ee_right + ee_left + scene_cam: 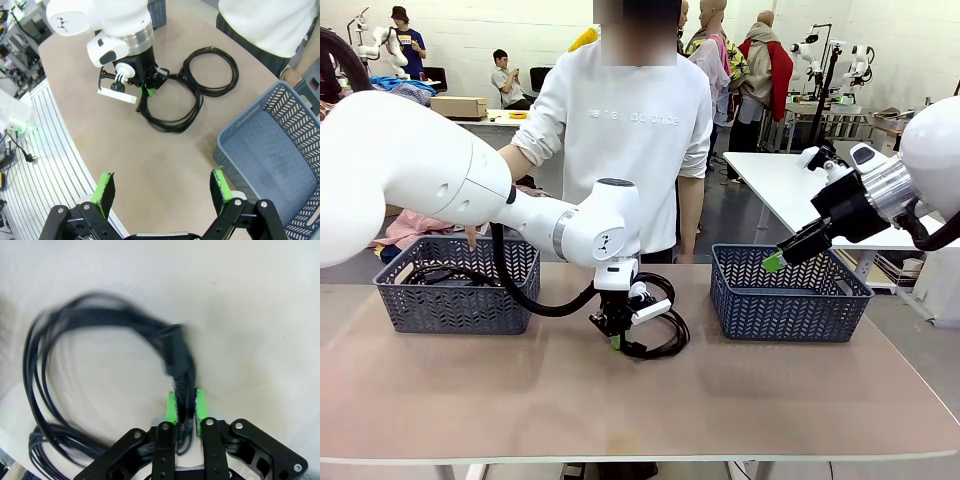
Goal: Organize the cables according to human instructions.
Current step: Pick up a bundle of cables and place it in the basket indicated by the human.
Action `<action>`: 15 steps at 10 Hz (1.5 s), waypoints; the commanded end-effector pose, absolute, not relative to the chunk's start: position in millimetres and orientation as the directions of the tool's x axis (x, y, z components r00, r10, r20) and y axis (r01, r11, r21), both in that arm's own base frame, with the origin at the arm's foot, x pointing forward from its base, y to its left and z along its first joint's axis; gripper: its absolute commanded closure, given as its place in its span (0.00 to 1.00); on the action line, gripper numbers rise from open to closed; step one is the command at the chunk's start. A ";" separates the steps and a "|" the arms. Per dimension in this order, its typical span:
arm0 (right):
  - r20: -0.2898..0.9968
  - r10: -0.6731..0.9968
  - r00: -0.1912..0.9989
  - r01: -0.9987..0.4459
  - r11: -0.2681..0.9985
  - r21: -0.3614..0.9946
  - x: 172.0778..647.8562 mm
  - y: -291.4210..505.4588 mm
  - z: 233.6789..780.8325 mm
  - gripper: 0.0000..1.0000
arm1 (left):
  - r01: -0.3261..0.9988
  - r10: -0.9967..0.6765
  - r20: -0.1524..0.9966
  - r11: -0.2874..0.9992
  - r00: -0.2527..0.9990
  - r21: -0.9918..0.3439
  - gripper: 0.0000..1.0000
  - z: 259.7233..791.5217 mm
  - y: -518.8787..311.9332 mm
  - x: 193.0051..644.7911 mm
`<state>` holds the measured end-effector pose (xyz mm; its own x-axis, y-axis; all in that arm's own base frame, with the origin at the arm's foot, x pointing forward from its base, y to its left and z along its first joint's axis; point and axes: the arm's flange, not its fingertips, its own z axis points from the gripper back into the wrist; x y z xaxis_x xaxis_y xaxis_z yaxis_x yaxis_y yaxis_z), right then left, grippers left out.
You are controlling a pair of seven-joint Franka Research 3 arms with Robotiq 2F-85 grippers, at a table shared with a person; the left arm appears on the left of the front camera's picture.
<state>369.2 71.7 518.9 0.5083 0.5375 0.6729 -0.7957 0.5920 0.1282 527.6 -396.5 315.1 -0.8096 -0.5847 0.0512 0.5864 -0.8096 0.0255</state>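
Note:
Two black coiled cables lie on the table between the baskets. My left gripper is down on the nearer cable coil, its green pads shut on a bundle of the coil's strands. The second cable coil lies just behind it, toward the person. More black cable shows inside the left basket. My right gripper hangs open and holds nothing, above the near left corner of the right basket.
A person in a white sweatshirt stands at the far edge, one hand at the left basket's back rim. The right basket holds nothing that I can see. Bare tabletop lies in front of the coils.

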 end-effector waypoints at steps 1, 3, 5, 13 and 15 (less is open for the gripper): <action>0.695 0.529 0.487 -0.811 0.570 0.133 371.9 71.2 516.2 0.00 | 0.581 -0.580 0.033 -0.814 -0.814 0.017 1.00 316.8 -397.6 529.4; 0.695 0.529 0.487 -0.811 0.570 0.133 371.9 71.2 516.2 0.00 | 0.549 -0.548 0.028 -0.835 -0.836 0.033 1.00 328.8 -399.2 519.5; 0.695 0.529 0.487 -0.811 0.570 0.133 371.9 71.2 516.2 0.00 | 0.492 -0.488 0.074 -0.870 -0.869 0.040 1.00 356.2 -393.0 500.0; 0.695 0.529 0.487 -0.811 0.570 0.133 371.9 71.2 516.2 0.00 | 0.753 -0.762 -0.034 -0.644 -0.646 0.132 1.00 496.5 -282.5 508.2; 0.695 0.529 0.487 -0.811 0.570 0.133 371.9 71.2 516.2 0.00 | 0.830 -0.842 -0.013 -0.534 -0.540 0.161 1.00 514.3 -238.6 518.8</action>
<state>369.2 71.5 518.9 0.5087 0.5374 0.6726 -0.7954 0.5923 0.1284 529.1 -249.2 515.0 -0.5909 -0.8061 -0.0305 0.7962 -0.5889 0.1388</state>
